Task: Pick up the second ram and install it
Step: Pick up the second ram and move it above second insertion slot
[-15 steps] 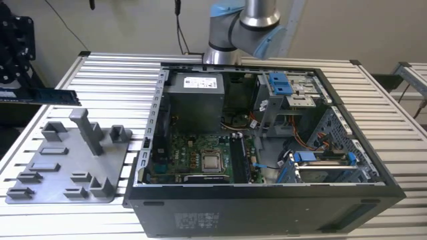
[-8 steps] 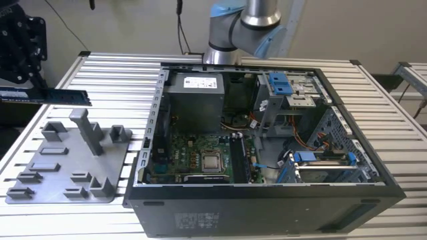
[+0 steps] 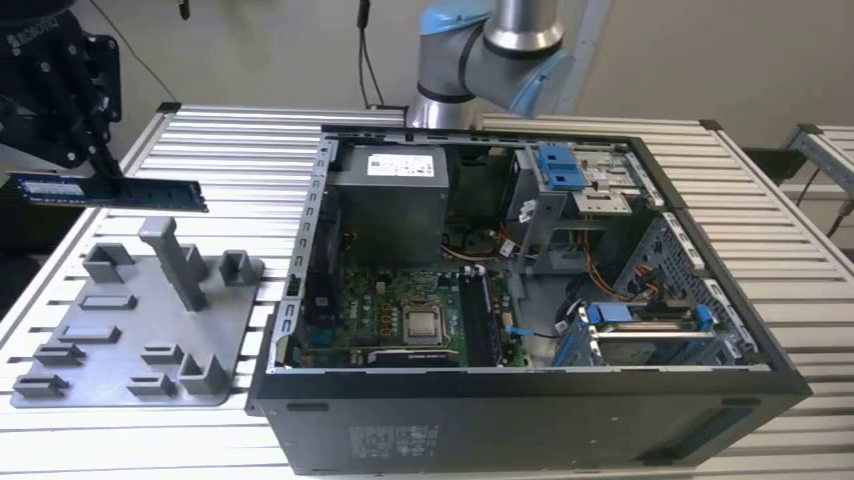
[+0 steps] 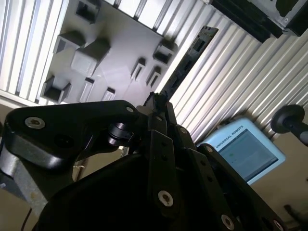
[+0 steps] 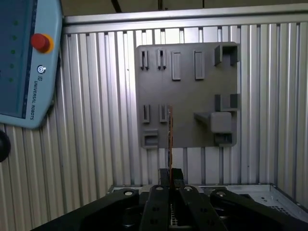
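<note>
Ribbed metal table (image 3: 214, 140) | hand (image 3: 104, 172) pinching flat, slim second ram (image 3: 147, 195)

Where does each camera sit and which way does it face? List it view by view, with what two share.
Exterior view: off the arm, raised, looking down on the open computer case and grey holder plate; shows the arm and the gripper holding the second ram.
First wrist view: behind the gripper, facing down the edge-on ram at the plate.
Second wrist view: beside the gripper, looking along the ram towards the plate.
Both wrist views share the teach pendant.
</note>
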`<state>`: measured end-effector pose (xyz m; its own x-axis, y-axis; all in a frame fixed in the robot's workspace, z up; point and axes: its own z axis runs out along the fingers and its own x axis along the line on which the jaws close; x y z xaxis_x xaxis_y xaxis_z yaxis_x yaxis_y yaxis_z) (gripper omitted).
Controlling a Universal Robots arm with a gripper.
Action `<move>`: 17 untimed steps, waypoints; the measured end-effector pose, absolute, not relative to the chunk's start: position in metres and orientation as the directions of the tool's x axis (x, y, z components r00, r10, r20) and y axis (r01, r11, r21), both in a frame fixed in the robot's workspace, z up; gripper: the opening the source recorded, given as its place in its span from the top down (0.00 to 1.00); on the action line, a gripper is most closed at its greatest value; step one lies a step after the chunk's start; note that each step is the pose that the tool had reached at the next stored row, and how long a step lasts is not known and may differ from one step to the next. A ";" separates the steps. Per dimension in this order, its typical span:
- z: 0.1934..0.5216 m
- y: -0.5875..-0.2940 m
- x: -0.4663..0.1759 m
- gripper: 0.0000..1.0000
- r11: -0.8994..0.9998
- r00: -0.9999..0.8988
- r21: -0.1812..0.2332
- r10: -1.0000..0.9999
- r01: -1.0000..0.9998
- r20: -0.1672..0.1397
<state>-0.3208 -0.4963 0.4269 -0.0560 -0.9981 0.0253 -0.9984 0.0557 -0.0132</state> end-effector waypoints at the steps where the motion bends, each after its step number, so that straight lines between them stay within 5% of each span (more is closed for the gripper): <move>1: 0.427 -0.496 -0.319 0.85 0.056 -0.056 -0.013 -0.998 -0.998 0.025; 17: 0.427 -0.496 -0.279 0.85 0.056 -0.056 -0.011 -0.998 -0.998 0.026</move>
<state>-0.2791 -0.4963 0.4269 -0.0559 -0.9981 0.0255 -0.9984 0.0557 -0.0110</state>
